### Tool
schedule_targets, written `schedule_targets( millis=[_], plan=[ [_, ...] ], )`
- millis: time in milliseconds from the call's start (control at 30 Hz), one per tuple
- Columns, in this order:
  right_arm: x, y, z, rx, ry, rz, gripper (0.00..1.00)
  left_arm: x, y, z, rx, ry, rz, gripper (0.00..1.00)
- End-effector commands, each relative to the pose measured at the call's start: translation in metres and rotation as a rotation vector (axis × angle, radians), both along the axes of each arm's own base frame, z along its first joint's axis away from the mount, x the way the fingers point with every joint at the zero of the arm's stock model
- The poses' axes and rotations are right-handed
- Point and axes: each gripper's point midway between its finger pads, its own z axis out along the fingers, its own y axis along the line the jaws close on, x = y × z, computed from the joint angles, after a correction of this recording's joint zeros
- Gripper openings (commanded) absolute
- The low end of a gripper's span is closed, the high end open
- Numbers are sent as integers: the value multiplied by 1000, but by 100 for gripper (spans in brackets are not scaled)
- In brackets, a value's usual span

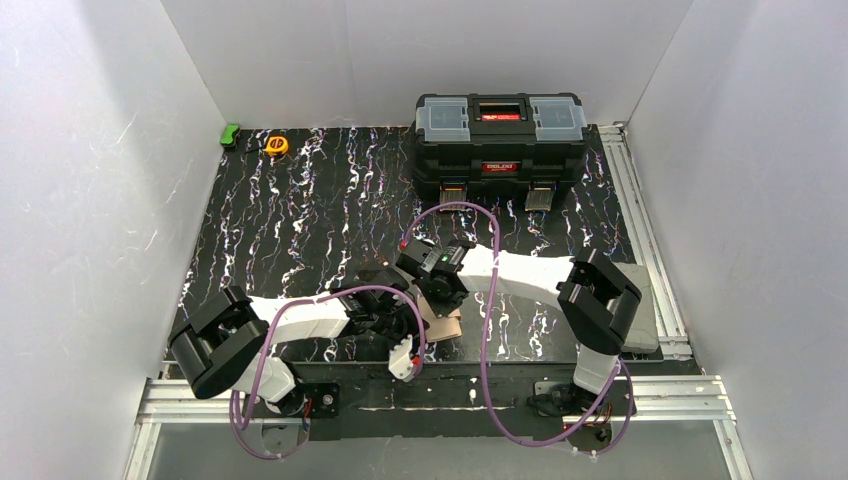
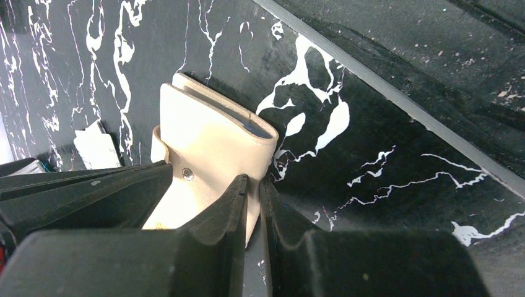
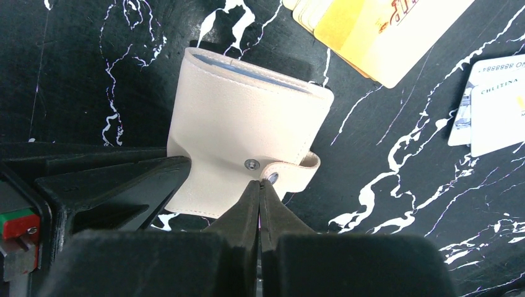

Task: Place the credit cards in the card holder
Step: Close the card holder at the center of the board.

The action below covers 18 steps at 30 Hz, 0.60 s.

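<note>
The cream card holder (image 3: 241, 124) lies folded on the black marbled mat, its snap tab (image 3: 297, 170) unfastened. It also shows in the top view (image 1: 443, 327) and in the left wrist view (image 2: 210, 130). My left gripper (image 2: 252, 185) is shut on the card holder's near edge. My right gripper (image 3: 260, 185) is shut, its tips touching the end of the snap tab. A yellow card (image 3: 371, 31) lies on paler cards just beyond the holder. A white printed card (image 3: 495, 105) lies to the right. The black card is out of view.
A big black toolbox (image 1: 500, 140) stands at the back. A yellow tape measure (image 1: 277, 145) and a green object (image 1: 231, 134) lie at the back left. Aluminium rails (image 1: 640, 210) run along the right and front edges. White walls enclose the table.
</note>
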Motion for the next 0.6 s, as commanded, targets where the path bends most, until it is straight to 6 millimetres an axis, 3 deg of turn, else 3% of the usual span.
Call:
schedule_targets(
  millis=[0, 567],
  plan=[
    [5, 10, 8, 42, -21, -2, 1, -19, 52, -39, 217, 96, 78, 5],
    [1, 15, -5, 61, 68, 23, 1, -18, 52, -39, 219, 92, 82, 5]
  ],
)
